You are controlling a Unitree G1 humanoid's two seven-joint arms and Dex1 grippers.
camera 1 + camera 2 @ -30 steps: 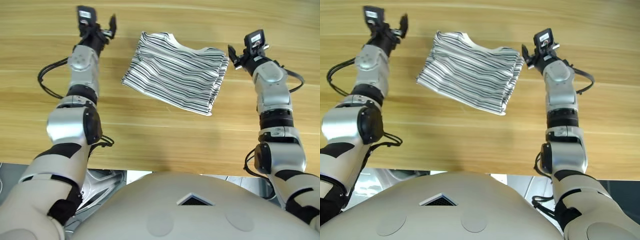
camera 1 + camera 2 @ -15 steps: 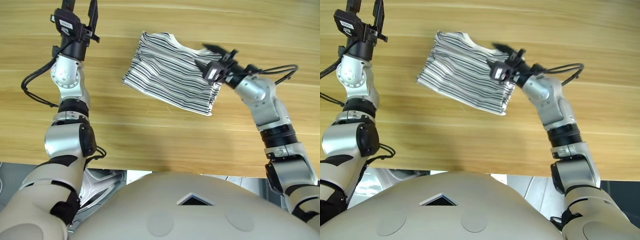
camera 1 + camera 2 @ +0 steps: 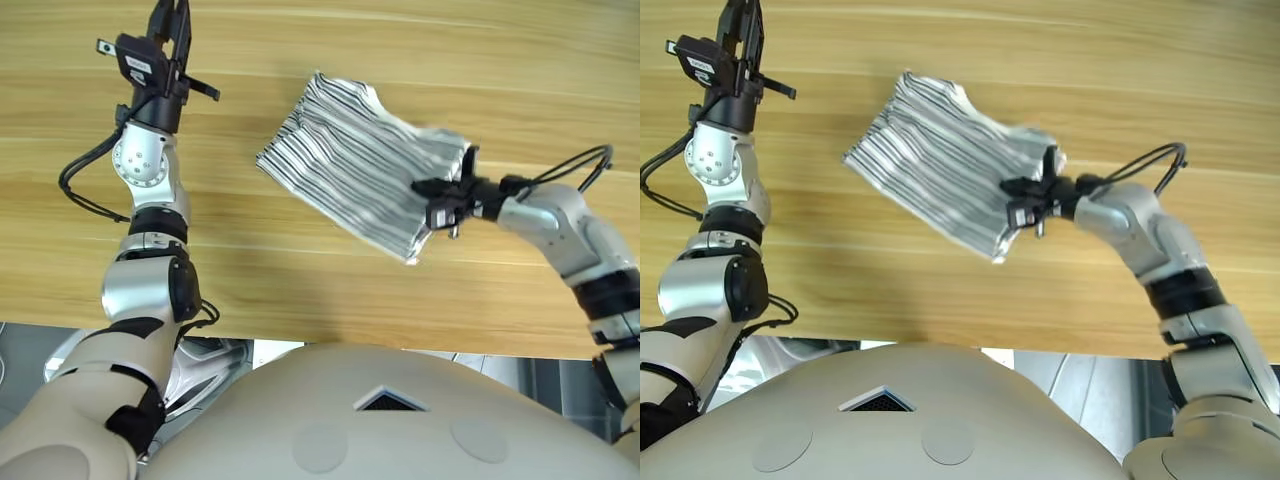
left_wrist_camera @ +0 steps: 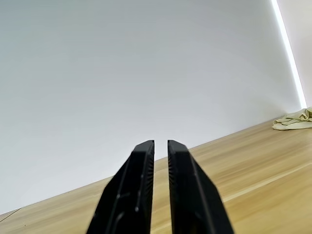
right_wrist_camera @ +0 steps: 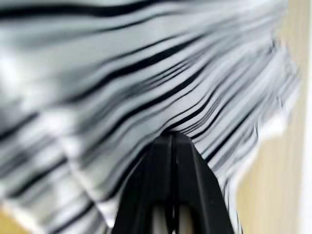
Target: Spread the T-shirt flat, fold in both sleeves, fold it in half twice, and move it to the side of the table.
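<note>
1. T-shirt [image 3: 360,170]: lies folded into a compact striped block near mid-table [image 3: 300,270], skewed so its corners point off-square. Looks like the sleeve folds and both halvings are done, so the step in hand is turning the shirt and drawing it toward the robot.
2. Right gripper [image 3: 425,190]: low, at table level, at the shirt's right edge. Fingers are pressed together, w/ the tips dug into the fabric. The wrist view has the joined tips [image 5: 171,136] right against the stripes. Can't tell if any cloth is pinched between them or if it's just a nudge.
3. Why that way: a closed tip against the edge suits a slide across the wood w/o lifting, which would keep the layers stacked. The edge by the tips is bunched up, so a pull is loading that side.
4. Left gripper [image 3: 172,15]: raised well clear on the robot's left, pointing up and holding nothing. Fingers are nearly together, w/ only a thin slit between them in the wrist view [image 4: 161,142]. Prob. parked to stay clear of the shirt.
5. Risk: a one-sided pull may unfold the block. The lower corner near the table's front edge looks loosest.
6. A beige cloth [image 4: 292,119] sits far off on the table, well apart.
</note>
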